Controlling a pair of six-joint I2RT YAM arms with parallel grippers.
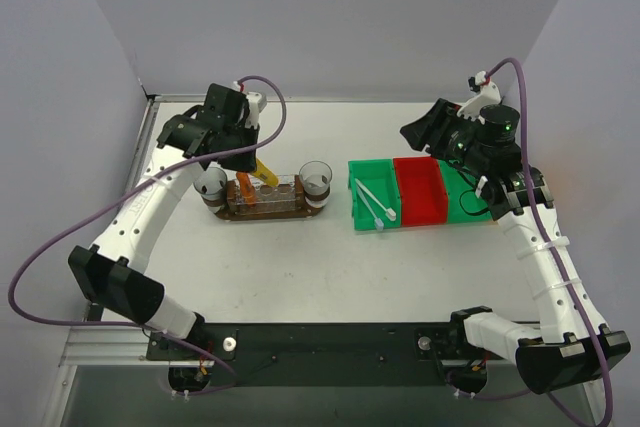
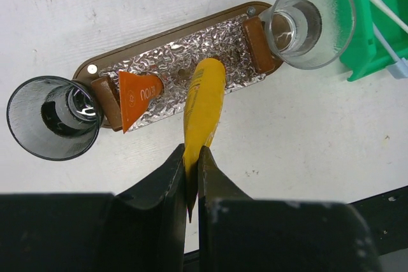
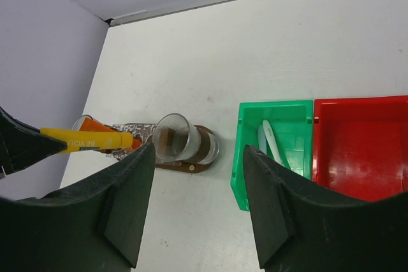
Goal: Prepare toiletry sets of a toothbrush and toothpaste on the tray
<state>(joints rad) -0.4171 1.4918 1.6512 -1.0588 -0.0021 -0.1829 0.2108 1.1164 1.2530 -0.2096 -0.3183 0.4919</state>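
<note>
Left gripper (image 2: 192, 157) is pinching the yellow toothpaste tube (image 2: 204, 103) over the brown oval wooden tray (image 2: 169, 46), between 2 clear cups (image 2: 54, 116); right gripper (image 3: 199, 157) is hanging spread near 2 white toothbrushes (image 1: 372, 202).

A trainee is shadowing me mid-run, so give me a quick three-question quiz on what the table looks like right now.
1. True or false: the left end effector is shut on a yellow toothpaste tube above the tray.
2. Multiple choice: the white toothbrushes lie A) in the red bin, B) in the green bin nearest the tray, C) on the bare table.
3. Short answer: how many clear cups stand at the tray's ends?

Key: 1 true; 2 B; 3 two.
</note>
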